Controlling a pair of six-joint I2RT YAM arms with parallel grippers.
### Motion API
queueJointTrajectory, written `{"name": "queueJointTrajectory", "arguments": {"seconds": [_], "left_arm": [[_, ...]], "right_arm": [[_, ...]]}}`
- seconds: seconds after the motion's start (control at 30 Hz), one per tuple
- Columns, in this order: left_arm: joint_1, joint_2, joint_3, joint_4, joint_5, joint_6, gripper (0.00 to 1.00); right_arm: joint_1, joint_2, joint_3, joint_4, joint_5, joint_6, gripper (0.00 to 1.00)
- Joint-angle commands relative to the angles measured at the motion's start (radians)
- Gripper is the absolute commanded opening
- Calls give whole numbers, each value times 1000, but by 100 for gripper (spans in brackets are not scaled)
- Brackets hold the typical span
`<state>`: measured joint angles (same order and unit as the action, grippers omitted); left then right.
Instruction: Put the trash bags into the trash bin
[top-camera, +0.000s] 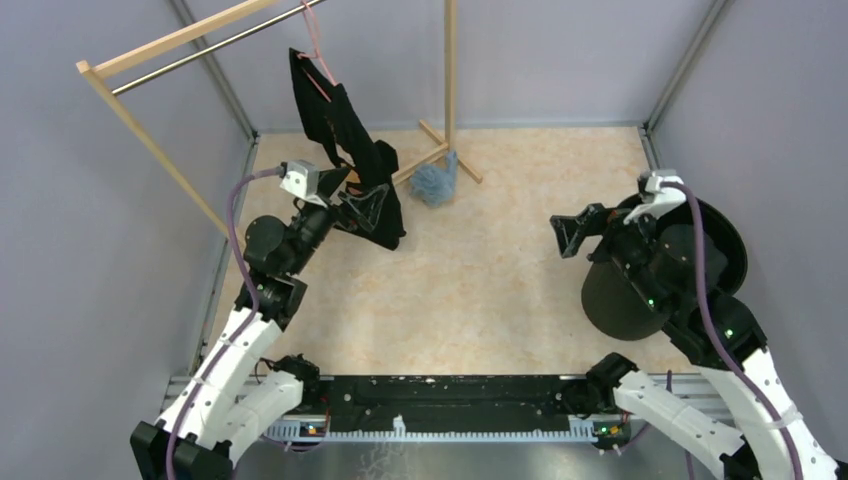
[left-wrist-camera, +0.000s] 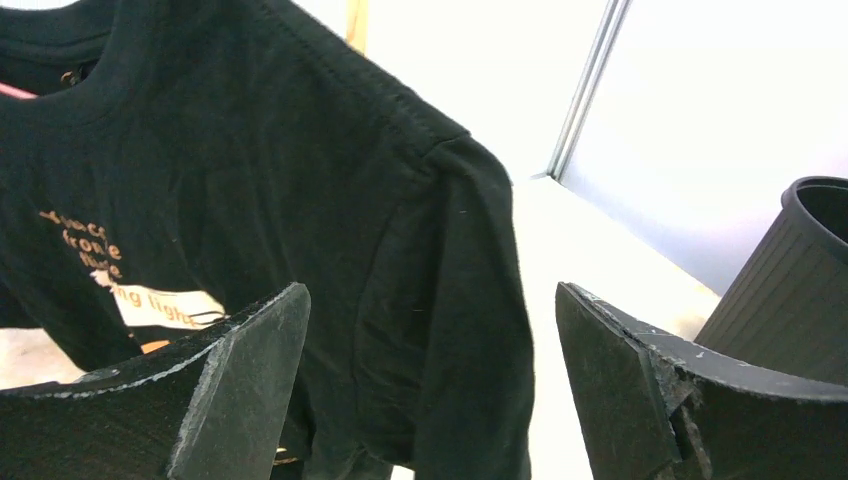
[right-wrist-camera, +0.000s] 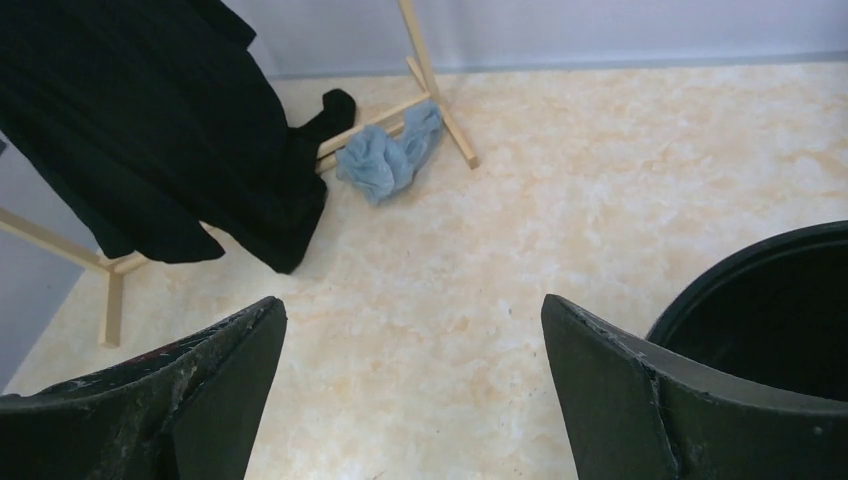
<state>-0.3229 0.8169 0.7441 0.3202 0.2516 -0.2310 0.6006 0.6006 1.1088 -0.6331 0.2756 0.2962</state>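
Observation:
The trash bag (top-camera: 436, 183) is a crumpled pale blue film lying on the floor at the foot of the wooden rack; the right wrist view shows the trash bag (right-wrist-camera: 390, 160) far ahead. The black ribbed trash bin (top-camera: 735, 250) stands at the right, partly hidden by my right arm. My right gripper (top-camera: 570, 235) is open and empty above the floor, just left of the bin (right-wrist-camera: 780, 310). My left gripper (top-camera: 365, 205) is open at the hanging black shirt (left-wrist-camera: 300, 200), whose sleeve fills the space ahead of the jaws. The bin (left-wrist-camera: 790, 290) is far off to their right.
A wooden clothes rack (top-camera: 170, 40) with a metal bar spans the back left, and its post (top-camera: 450, 70) and floor foot (right-wrist-camera: 440, 100) stand beside the bag. The black shirt (top-camera: 345, 150) hangs from it on a pink hanger. Grey walls enclose the floor.

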Motion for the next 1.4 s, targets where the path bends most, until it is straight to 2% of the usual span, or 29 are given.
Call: {"name": "queueJointTrajectory", "arguments": {"seconds": [0.0,0.2,0.3,0.37,0.5,0.6,0.7,0.83,0.93,1.1,1.23,1.37], "left_arm": [[-80,-32,42,35,-109,90,98],[-116,26,212,10,-203,106,98],[-117,68,312,-29,-269,149,98],[-117,63,288,4,-321,158,98],[-116,26,169,96,-329,203,98],[-99,-5,142,86,-294,205,98],[-100,-62,127,65,-274,218,98],[-117,-115,72,105,-363,285,98],[-122,-105,69,99,-429,303,98],[-122,-110,92,74,-376,264,98],[-122,-117,108,57,-340,251,98],[-121,-97,98,64,-368,265,98]], "right_arm": [[-5,102,42,6,-32,40,99],[3,283,40,125,-238,35,99],[61,354,-4,256,-219,39,99],[116,424,6,302,-171,31,99],[198,600,30,403,-44,12,99],[202,712,7,560,68,22,99],[202,843,-2,734,276,87,99],[188,1044,77,816,474,178,99],[151,1182,153,881,436,181,99],[124,1408,343,870,358,112,99],[95,1495,415,866,259,144,99],[85,1581,490,856,194,146,97]]}}
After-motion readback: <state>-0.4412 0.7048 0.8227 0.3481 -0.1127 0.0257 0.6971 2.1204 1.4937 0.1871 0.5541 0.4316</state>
